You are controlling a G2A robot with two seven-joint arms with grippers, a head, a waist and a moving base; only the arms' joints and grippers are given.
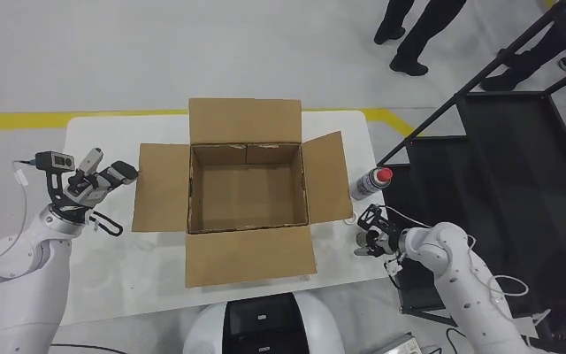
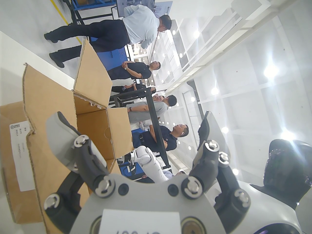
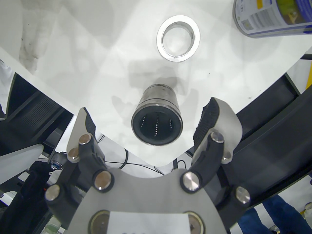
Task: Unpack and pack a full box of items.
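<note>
An open cardboard box point(image 1: 248, 199) stands in the middle of the white table point(image 1: 106, 265), flaps spread and nothing inside; one labelled side of this box point(image 2: 92, 120) faces the left wrist camera. My left gripper point(image 1: 110, 168) point(image 2: 131, 122) hangs open left of the box, holding nothing. At the table's right front corner my right gripper point(image 1: 371, 234) point(image 3: 148, 120) is open astride an upright dark metal cylinder point(image 3: 157, 120), its pads point(image 3: 209, 118) apart from it. Beyond the cylinder lie a metal ring point(image 3: 178, 38) and a spray can point(image 3: 275, 5) point(image 1: 370, 183) with a red cap.
A black stepped rack point(image 1: 495, 177) stands close against the table's right side, just behind my right arm. The cylinder sits near the table's rounded corner edge point(image 3: 165, 164). Bare table surface lies left of and in front of the box.
</note>
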